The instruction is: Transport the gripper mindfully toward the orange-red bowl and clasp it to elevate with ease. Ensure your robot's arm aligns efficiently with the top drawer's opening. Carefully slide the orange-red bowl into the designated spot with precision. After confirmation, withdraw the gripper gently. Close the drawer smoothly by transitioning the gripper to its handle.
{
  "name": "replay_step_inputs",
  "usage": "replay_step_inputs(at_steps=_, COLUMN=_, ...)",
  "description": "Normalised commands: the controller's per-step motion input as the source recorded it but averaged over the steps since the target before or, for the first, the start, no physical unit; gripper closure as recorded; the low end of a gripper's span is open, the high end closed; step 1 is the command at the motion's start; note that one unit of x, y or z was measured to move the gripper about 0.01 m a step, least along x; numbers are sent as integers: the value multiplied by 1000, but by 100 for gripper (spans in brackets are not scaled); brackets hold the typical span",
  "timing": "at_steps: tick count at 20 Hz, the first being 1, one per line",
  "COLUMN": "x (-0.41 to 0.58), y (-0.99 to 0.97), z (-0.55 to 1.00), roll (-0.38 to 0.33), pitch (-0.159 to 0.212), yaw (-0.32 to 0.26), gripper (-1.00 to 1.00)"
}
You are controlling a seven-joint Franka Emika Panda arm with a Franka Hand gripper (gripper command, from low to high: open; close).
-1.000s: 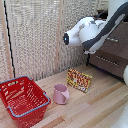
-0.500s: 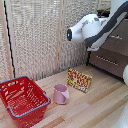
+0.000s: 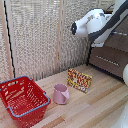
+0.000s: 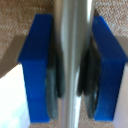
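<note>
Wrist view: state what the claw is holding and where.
The claw is shut on the silver bar handle, its blue fingers pinching the bar's shaft from both sides.

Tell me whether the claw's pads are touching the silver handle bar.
Touching. In the wrist view the dark pads on the blue fingers press against both sides of the silver handle, with no gap visible.

Materials and finishes, dresser corner scene

Robot's arm (image 3: 95, 24): glossy white moulded shell. Handle (image 4: 73, 60): smooth brushed silver metal, held between blue matt fingers (image 4: 36, 65) with dark rubbery pads (image 4: 54, 85). Top drawer (image 3: 120, 37): brown weave, rough. Lower drawer (image 3: 107, 61): like weave, silver bar. Table (image 3: 100, 107): pale planked wood, smooth. Basket (image 3: 22, 100): red plastic, shiny. Cup (image 3: 61, 93): pink matt plastic. Box (image 3: 79, 80): printed cardboard. Screen (image 3: 40, 35): woven reed, rough.
</note>
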Motion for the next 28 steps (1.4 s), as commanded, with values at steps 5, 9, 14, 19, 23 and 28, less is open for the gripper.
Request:
replay_step_inputs(at_steps=5, x=0, y=-861, z=250, roll=73, pitch=-95, yaw=25, gripper=100)
replay_step_inputs(at_steps=9, x=-25, y=-821, z=185, roll=62, pitch=-108, yaw=30, gripper=100)
replay_step_inputs(at_steps=14, x=-39, y=-232, z=64, roll=11, pitch=-86, yaw=-16, gripper=-100)
replay_step_inputs(at_steps=19, x=41, y=247, z=58, roll=-32, pitch=-14, yaw=-3, gripper=-100)
replay_step_inputs(at_steps=23, x=174, y=321, z=99, roll=-16, pitch=65, yaw=-4, gripper=-100)
replay_step_inputs(at_steps=28, x=357, y=359, z=18, roll=0, pitch=94, yaw=-79, gripper=-100)
